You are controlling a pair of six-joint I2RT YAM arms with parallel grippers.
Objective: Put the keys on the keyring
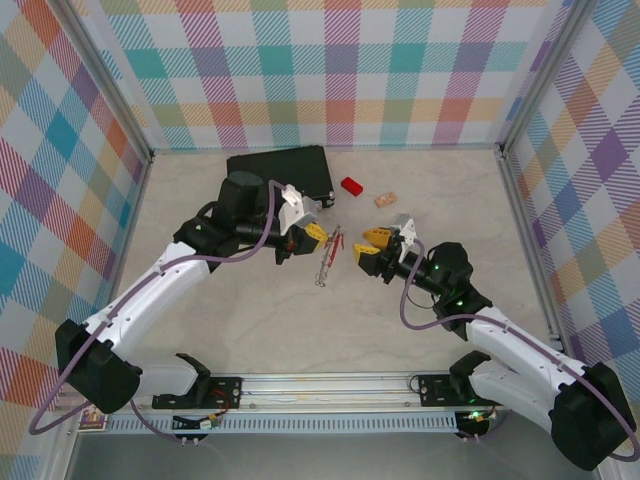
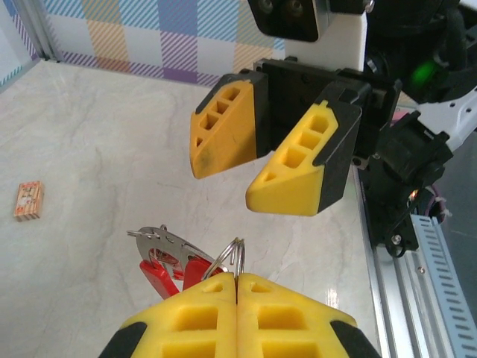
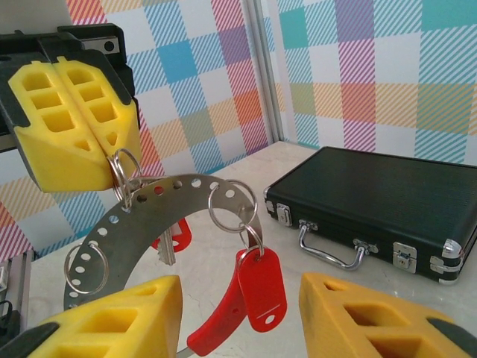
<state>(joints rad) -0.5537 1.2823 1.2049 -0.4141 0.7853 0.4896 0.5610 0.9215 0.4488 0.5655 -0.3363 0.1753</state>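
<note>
Silver perforated metal arc with small wire loops along its rim, i.e. the keyring (image 3: 149, 201), hung in the air on the near side of the black hard case (image 3: 380, 201) with the chrome handle, off that case's right front corner in the top view. Left gripper (image 3: 104, 142): yellow fingers pressed together, pinching one small loop at the arc's upper end, so the arc dangled below the pinch and turned its face and other loops toward the opposite arm; judged a deliberate presenting hold. Right gripper (image 3: 240, 298): jaws spread, both fingers still short of the arc, touching nothing that I could make out. Keys (image 2: 160, 246), thin silver blades with red plastic heads, hung under the arc, with a red oval tag (image 3: 261, 287) on a loop; whether every key sat on a loop could not be told. Red rectangular block (image 1: 351, 186) and small tan block (image 1: 385, 200) lay on the pale marble-look table (image 1: 260, 320) just right of the case, clear of the work. Judgement: the spread jaws looked placed to take a loop or key while the pinch steadied the arc; the risk was swing under a one-point hold.
</note>
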